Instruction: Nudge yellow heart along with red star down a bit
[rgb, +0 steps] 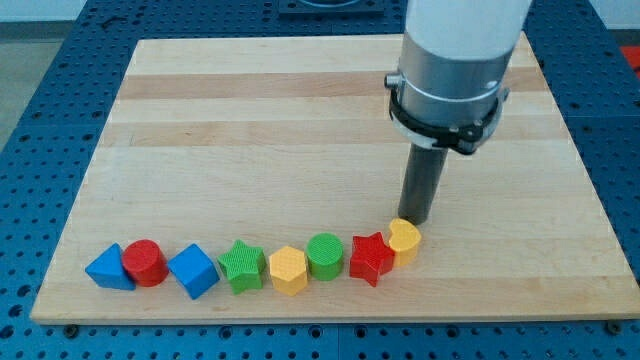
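The yellow heart (405, 240) lies near the board's bottom edge, right of centre, touching the red star (370, 258) on its left. My tip (413, 220) stands just above the yellow heart, at its top edge, seemingly touching it. The dark rod rises from there to the arm's grey and white body (450, 70).
A curved row of blocks runs left from the red star: green cylinder (325, 255), yellow hexagon (288, 270), green star (241, 266), blue cube (194, 271), red cylinder (145, 263), blue triangle (109, 268). The wooden board (300, 120) sits on a blue perforated table.
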